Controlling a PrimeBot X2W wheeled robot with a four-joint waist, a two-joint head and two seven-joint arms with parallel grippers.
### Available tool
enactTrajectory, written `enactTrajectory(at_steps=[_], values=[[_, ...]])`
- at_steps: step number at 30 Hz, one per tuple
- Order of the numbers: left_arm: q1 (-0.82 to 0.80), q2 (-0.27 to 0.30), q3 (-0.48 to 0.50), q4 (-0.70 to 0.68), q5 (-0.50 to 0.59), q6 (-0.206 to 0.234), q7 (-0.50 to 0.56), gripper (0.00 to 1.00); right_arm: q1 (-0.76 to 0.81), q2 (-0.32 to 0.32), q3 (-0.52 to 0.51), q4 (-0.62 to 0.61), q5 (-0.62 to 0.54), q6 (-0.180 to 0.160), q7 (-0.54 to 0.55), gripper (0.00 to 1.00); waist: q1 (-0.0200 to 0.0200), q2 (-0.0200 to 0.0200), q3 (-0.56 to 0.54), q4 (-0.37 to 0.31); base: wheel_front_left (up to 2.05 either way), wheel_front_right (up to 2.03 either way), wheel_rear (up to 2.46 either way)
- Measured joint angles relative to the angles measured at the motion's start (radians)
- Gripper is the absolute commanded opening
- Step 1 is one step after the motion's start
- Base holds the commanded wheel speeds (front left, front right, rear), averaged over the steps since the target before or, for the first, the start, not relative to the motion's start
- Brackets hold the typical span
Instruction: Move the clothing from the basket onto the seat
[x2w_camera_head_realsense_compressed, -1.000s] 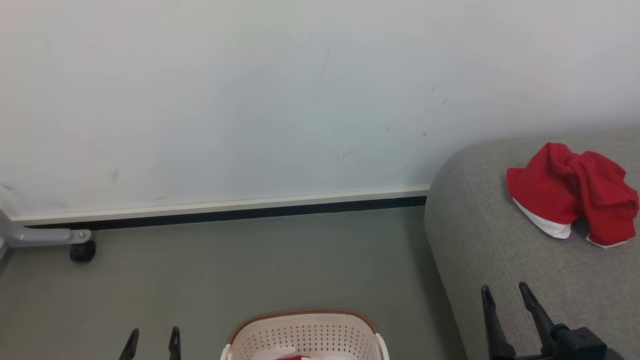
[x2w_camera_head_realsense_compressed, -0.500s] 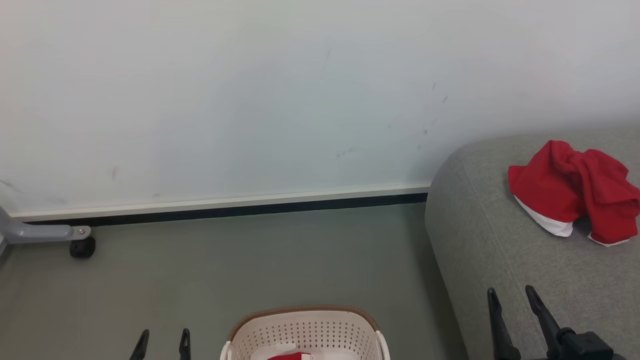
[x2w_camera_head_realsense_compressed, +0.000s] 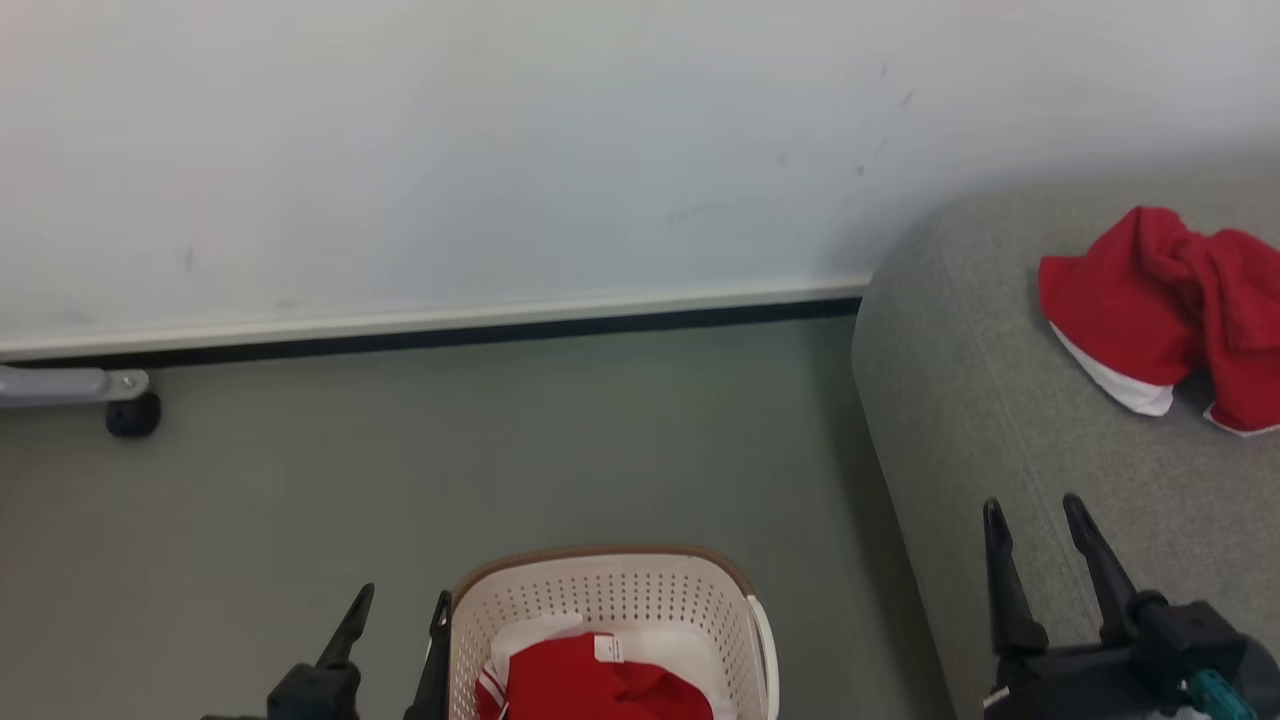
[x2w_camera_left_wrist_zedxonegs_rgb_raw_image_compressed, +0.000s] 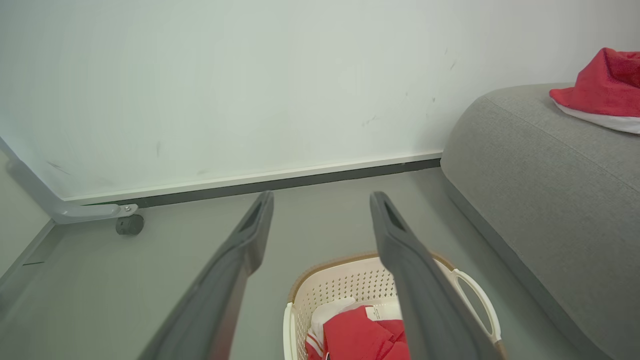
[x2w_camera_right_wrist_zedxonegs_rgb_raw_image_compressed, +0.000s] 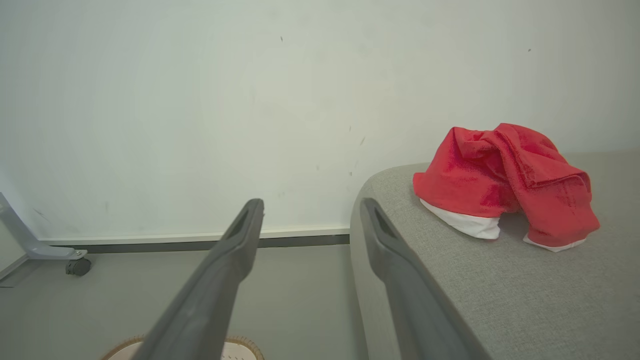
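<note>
The cream basket (x2w_camera_head_realsense_compressed: 610, 585) with a brown rim stands on the floor at the bottom centre, and red and white clothing (x2w_camera_head_realsense_compressed: 590, 680) lies inside it. It appears again in the left wrist view as the basket (x2w_camera_left_wrist_zedxonegs_rgb_raw_image_compressed: 350, 280) holding the red clothing (x2w_camera_left_wrist_zedxonegs_rgb_raw_image_compressed: 360, 337). One red garment with white trim (x2w_camera_head_realsense_compressed: 1150, 300) lies crumpled on the grey seat (x2w_camera_head_realsense_compressed: 980, 400) at the right, seen also as the garment (x2w_camera_right_wrist_zedxonegs_rgb_raw_image_compressed: 505, 175) on the seat (x2w_camera_right_wrist_zedxonegs_rgb_raw_image_compressed: 525, 290). My left gripper (x2w_camera_head_realsense_compressed: 400, 600) is open just left of the basket. My right gripper (x2w_camera_head_realsense_compressed: 1035, 510) is open over the seat's front edge.
A white wall with a dark skirting strip runs behind. A grey metal leg with a black caster (x2w_camera_head_realsense_compressed: 130, 412) stands at the far left on the grey floor (x2w_camera_head_realsense_compressed: 450, 440). The seat's side edge is across a strip of floor from the basket's right side.
The whole head view has tilted downward, so the wall and seat sit higher and more of the basket and clothing shows. Both grippers show further up the picture; their jaws have stayed open.
</note>
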Motion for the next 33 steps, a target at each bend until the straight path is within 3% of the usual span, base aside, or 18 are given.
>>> enactTrajectory(at_steps=[19, 33], values=[[-0.233, -0.068, -0.121, 0.279, 0.073, -0.044, 0.100, 1.00, -0.148, 0.014, 0.030, -0.052, -0.060, 0.001, 0.000, 1.00, 0.0002, 0.0002, 0.269, -0.114, 0.00, 0.00, 0.00], [-0.398, -0.063, -0.142, 0.448, 0.124, -0.053, 0.141, 1.00, -0.279, 0.013, -0.001, -0.128, -0.076, 0.001, 0.000, 1.00, 0.0001, 0.0002, 0.480, -0.197, 0.00, 0.00, 0.00]])
